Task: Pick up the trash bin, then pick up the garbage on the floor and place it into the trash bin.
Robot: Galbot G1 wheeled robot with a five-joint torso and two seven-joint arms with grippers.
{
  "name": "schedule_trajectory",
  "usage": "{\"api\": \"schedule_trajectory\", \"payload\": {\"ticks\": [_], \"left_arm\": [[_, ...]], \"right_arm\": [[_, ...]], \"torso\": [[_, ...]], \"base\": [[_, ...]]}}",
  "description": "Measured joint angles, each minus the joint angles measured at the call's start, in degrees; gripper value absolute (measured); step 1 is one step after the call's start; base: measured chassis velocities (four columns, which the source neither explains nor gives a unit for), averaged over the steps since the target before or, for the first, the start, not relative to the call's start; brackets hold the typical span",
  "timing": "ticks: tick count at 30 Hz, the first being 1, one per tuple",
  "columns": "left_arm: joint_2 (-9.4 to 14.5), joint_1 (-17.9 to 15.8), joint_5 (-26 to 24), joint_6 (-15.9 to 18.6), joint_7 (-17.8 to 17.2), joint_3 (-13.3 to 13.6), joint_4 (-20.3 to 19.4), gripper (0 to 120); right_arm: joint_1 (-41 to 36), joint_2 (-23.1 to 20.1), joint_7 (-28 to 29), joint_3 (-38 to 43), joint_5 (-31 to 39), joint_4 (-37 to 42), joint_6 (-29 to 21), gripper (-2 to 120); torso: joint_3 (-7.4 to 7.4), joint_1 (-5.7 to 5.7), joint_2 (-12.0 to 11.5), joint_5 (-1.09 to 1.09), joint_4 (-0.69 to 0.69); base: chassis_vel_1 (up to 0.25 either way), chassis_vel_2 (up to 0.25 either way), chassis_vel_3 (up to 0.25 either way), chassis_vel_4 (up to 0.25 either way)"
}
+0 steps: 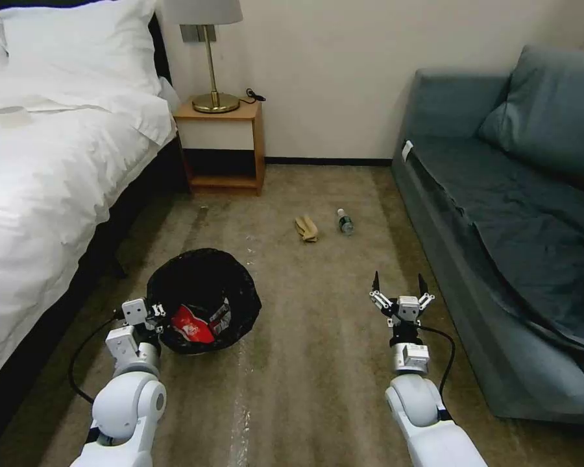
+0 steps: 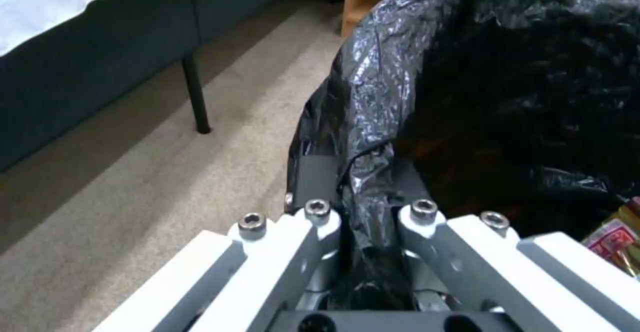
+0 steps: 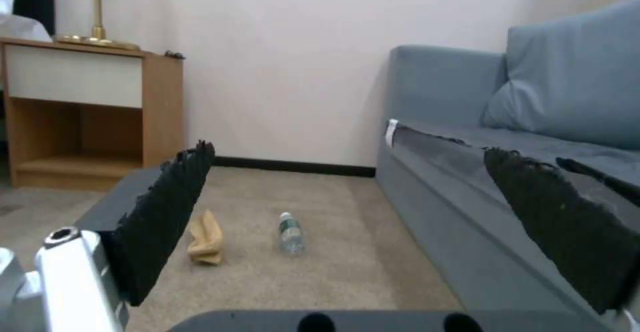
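Observation:
The trash bin (image 1: 204, 298) with its black bag hangs off the carpet at the lower left, my left gripper (image 1: 154, 318) shut on its near rim. The left wrist view shows the bag-covered rim (image 2: 363, 207) pinched between the fingers. A red snack packet (image 1: 191, 324) lies inside the bin, and its corner (image 2: 613, 239) peeks out in the left wrist view. On the carpet ahead lie a crumpled tan paper piece (image 1: 306, 228) (image 3: 205, 237) and a small clear bottle (image 1: 345, 222) (image 3: 291, 233). My right gripper (image 1: 400, 285) (image 3: 347, 212) hovers open, short of both.
A white bed (image 1: 45, 168) runs along the left, with a black bed leg (image 2: 197, 94) near the bin. A wooden nightstand (image 1: 224, 149) with a brass lamp (image 1: 209, 65) stands at the back wall. A grey-blue sofa (image 1: 499, 214) lines the right side.

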Motion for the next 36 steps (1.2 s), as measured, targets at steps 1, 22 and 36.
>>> {"api": "schedule_trajectory", "payload": {"ticks": [1, 22, 36], "left_arm": [[-0.1, 0.1, 0.1, 0.0, 0.0, 0.0, -0.1, 4], [-0.6, 0.4, 1.0, 0.0, -0.2, 0.6, -1.1, 4], [-0.5, 0.7, 1.0, 0.0, -0.1, 0.4, -1.2, 4]], "right_arm": [[-0.1, 0.0, -0.3, 0.0, 0.2, 0.0, 0.2, 100], [-0.2, 0.1, -1.3, 0.2, 0.3, 0.1, 1.3, 100], [-0.4, 0.3, -1.6, 0.1, 0.2, -0.3, 1.6, 100]], "torso": [[0.0, 0.0, 0.0, 0.0, 0.0], [0.01, 0.0, 0.0, 0.0, 0.0], [0.01, 0.0, 0.0, -0.01, 0.0]], "base": [[0.0, 0.0, 0.0, 0.0], [-0.055, 0.057, 0.059, -0.059], [-0.082, 0.078, 0.092, -0.085]]}}
